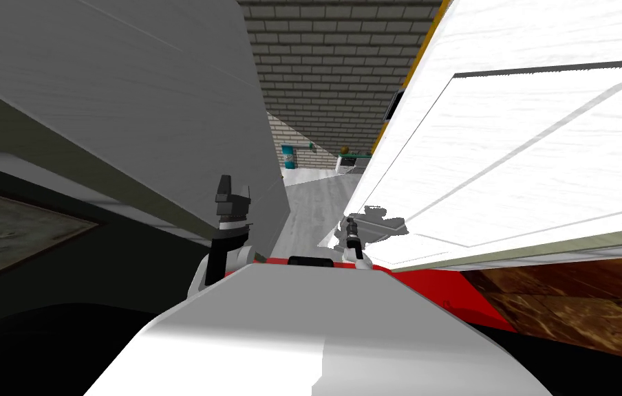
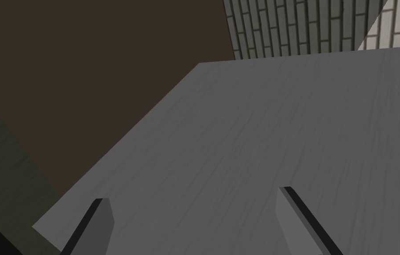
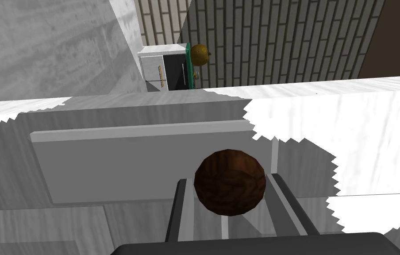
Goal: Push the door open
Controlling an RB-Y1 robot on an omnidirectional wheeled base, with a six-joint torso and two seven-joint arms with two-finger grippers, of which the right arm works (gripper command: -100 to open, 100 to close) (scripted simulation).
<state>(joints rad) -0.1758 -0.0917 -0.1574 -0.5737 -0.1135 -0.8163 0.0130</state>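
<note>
Door [image 1: 509, 137] stands on the robot's right, white and panelled, swung partway open, and the gap shows a brick wall [image 1: 330, 62] beyond. Right hand [image 1: 352, 230] is pinching the round brown knob [image 3: 230, 182] between both fingers. That grip looks meant to give firm purchase for driving the door further round. Left hand [image 1: 232, 196] hangs raised beside the grey wall [image 2: 261, 133], fingers spread and holding nothing, probably to stay clear of the swing.
</note>
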